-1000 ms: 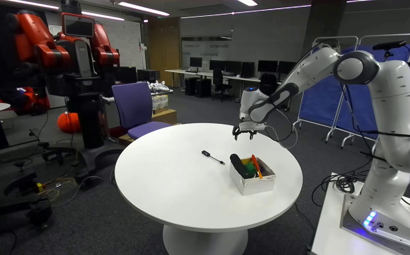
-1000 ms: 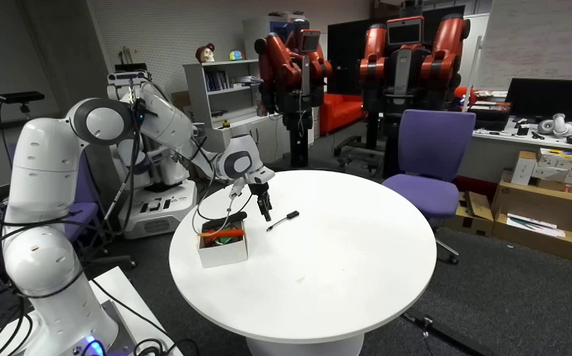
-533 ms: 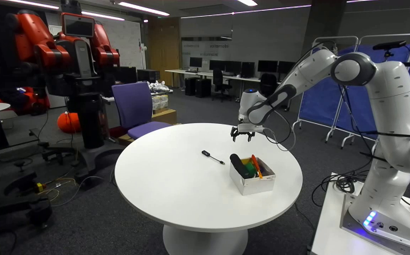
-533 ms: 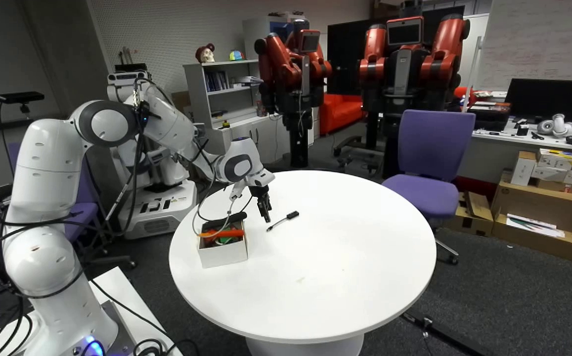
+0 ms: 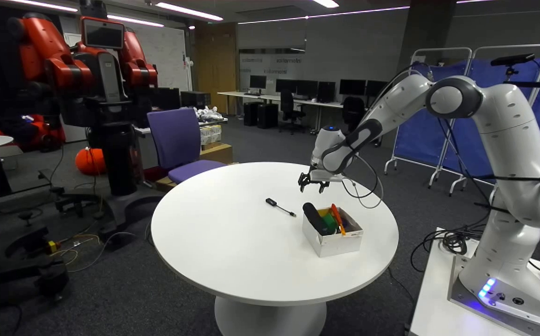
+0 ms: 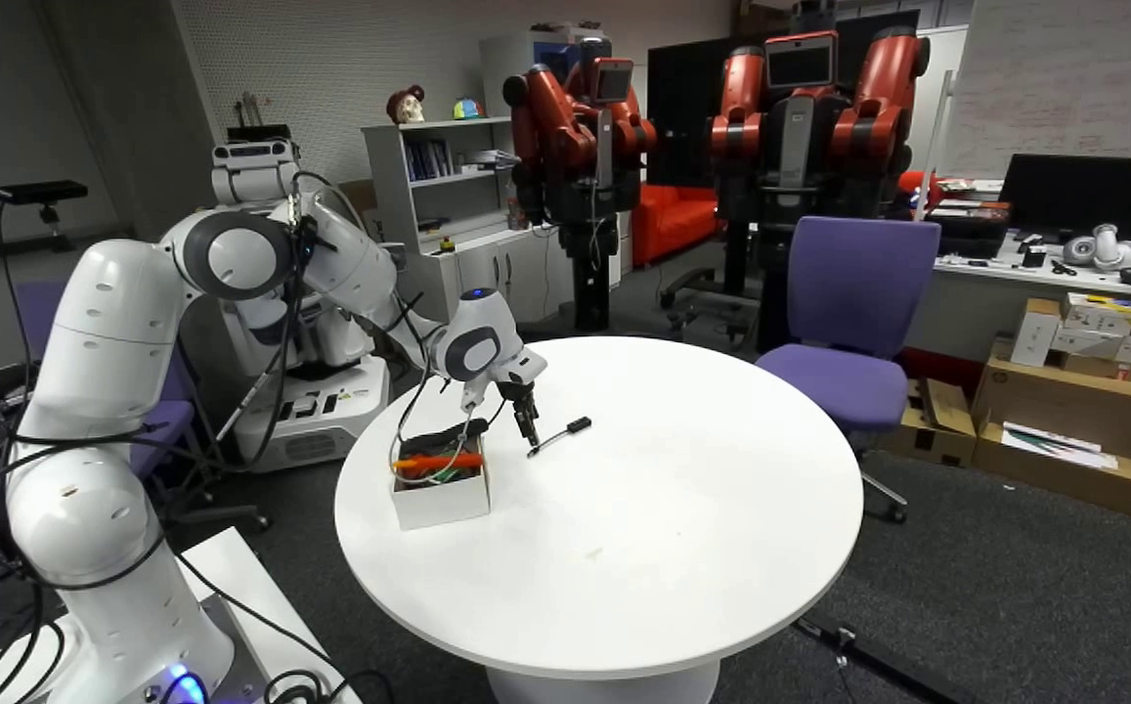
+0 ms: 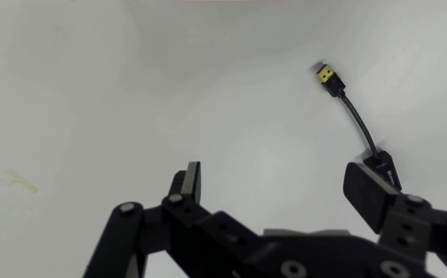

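The white robot arm with grey joint rings (image 5: 510,128) stretches from its base (image 5: 508,289) over a bent elbow (image 5: 454,97) to its wrist (image 5: 328,145); the black two-fingered claw (image 7: 273,177) angles downward, its fingers (image 7: 369,196) spread wide.

We see a smooth table (image 6: 643,548) with a soft sheen, like laminate. We take the adapter (image 7: 384,165) for matt plastic and its plug (image 7: 325,74) for bright, shiny metal. To us the claw (image 7: 275,172) looks dull and smooth, the arm (image 5: 515,133) glossy plastic, the box (image 6: 443,505) matt cardboard, the chair (image 5: 173,137) plain matt cloth, the floor (image 5: 148,298) rough carpet.
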